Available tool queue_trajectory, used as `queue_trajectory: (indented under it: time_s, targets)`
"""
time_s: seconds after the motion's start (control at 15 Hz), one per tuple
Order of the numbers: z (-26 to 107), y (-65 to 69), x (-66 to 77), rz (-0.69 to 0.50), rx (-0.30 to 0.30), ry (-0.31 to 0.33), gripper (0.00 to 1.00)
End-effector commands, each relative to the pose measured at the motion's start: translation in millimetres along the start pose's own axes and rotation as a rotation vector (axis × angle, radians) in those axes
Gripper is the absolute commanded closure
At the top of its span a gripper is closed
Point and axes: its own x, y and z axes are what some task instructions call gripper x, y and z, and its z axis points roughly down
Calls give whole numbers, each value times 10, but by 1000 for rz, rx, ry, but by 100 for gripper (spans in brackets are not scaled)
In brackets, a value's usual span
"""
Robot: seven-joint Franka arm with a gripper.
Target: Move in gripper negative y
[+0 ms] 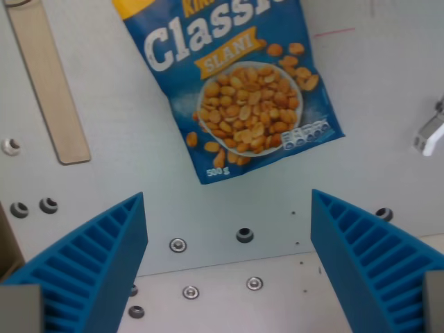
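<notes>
Pincer [229, 229] hangs spread wide, its two blue ribbed fingers [90, 270] rising from the lower corners of the wrist view with bare table [374, 90] between them; nothing is held.

Between the fingers lie only bolts [178, 244] and holes [244, 234] in the table top. Farther out, past the fingertips and apart from them, a blue peanut bag [239, 83] lies flat and tilted, its lower edge near the middle of the view. A wooden strip [45, 83] lies at the wrist view's left, and a small white metal piece [430, 132] shows at the right edge.

The task names no object: it asks only for a shift of the pincer along its own negative y axis. One picture does not show whether the shift is under way, so I judge the step as the translation itself. Which way negative y runs in this view cannot be told from the frame. The next move calls for a straight sideways slide, with height and finger spread kept as they are and the table untouched.
</notes>
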Motion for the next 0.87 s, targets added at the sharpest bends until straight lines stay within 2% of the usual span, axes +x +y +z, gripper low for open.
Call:
queue_trajectory:
  time_s: [0.07,0.87]
  targets:
    - [-14,-147,62,16,-11,-4,0]
    - [-7,-747,71,16,-11,-4,0]
